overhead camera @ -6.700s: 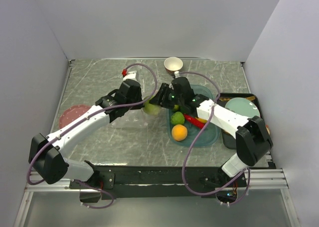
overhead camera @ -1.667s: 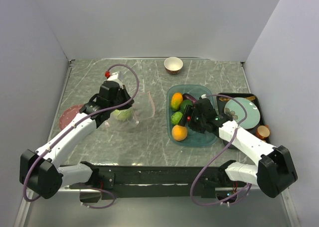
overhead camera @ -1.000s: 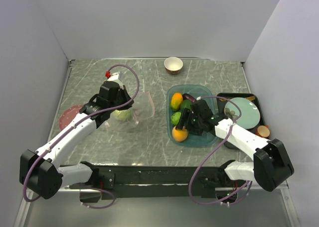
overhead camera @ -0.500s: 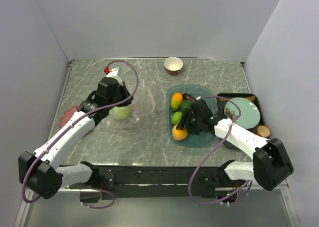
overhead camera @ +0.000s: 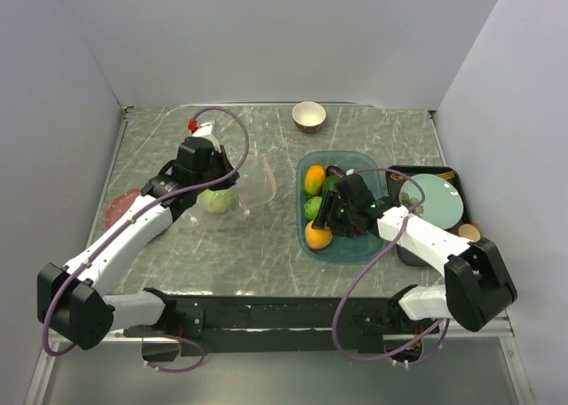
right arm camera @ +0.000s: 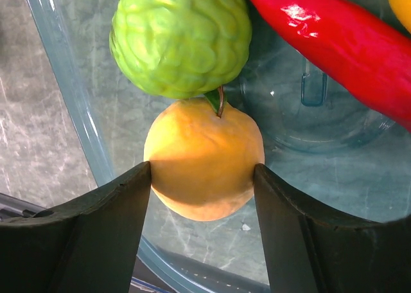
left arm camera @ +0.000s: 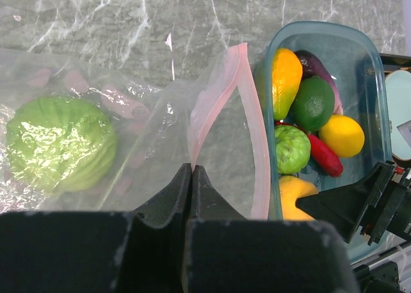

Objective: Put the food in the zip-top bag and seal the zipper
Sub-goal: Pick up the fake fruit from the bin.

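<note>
So the orange [right arm camera: 202, 161] sits at the near end of the teal tray [right arm camera: 64, 87], pinched on both sides by the right gripper [right arm camera: 201, 169]. Off to its left lies the zip-top bag [left arm camera: 221, 145], pink mouth facing the tray, left gripper [left arm camera: 192, 172] clamped on its edge. Right arm's closer.

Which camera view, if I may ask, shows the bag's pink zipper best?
The left wrist view: the zipper shows large and close, parted open. The top external view gives only a thin pink curve; the right wrist view misses it.
</note>
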### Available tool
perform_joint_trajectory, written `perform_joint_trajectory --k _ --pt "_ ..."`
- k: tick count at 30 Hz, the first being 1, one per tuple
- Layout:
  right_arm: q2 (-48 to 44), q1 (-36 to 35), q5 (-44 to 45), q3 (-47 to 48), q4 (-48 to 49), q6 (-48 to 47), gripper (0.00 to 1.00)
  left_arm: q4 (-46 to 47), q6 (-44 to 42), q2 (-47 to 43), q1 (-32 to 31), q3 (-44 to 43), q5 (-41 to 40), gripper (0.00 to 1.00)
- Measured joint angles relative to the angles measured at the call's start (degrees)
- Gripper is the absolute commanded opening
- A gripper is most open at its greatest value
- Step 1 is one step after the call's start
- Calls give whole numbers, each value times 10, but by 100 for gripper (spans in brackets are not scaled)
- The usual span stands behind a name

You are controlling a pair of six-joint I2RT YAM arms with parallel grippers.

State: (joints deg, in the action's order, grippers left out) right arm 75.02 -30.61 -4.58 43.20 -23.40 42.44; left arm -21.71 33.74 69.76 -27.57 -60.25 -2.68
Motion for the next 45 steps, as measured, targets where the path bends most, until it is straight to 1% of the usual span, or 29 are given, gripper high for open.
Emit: perform_joint_trajectory --k 2,6,8,10,12,13,14,17,19,21,22,23,27,30,35,40,45 --pt "0 0 0 0 0 -1 72 0 0 6 0 -2 1 1" --pt "3 0 0 3 -1 -2 79 0 0 18 0 -10 5 1" --pt "7 0 0 3 -2 -3 79 0 0 21 0 -12 5 1" --pt "10 -1 0 3 -2 -3 82 0 0 22 0 -12 8 1" --pt "10 -1 0 4 -2 -4 81 0 -1 22 0 -12 10 1" --pt "10 -1 0 4 -3 -4 80 0 0 22 0 -12 11 1" --pt "11 -2 0 4 -4 -4 73 0 0 22 0 -12 12 1" --pt "11 -4 0 4 -4 -6 65 0 -1 22 0 -12 13 1" --pt "11 -4 0 4 -4 -8 62 0 -1 22 0 -12 13 1" --pt "11 -5 0 5 -4 -10 57 0 0 22 0 -12 13 1" --pt "11 -5 -1 5 -5 -12 54 0 0 21 0 -12 13 1" --pt "11 -5 -1 6 -5 -15 48 -1 0 21 0 -12 13 1" --pt "10 -5 -12 6 -6 -18 39 -7 -1 21 0 -12 6 1" --pt "10 -5 -21 6 -7 -19 36 -16 -1 19 0 -12 -3 1" --pt "9 -7 -17 19 -35 -25 35 -20 0 8 0 -10 -7 1" --pt "-3 -8 8 47 -70 -34 37 -20 0 7 0 -9 -7 1" --pt "-33 -8 16 56 -81 -36 36 -21 -1 7 0 -9 -7 1"
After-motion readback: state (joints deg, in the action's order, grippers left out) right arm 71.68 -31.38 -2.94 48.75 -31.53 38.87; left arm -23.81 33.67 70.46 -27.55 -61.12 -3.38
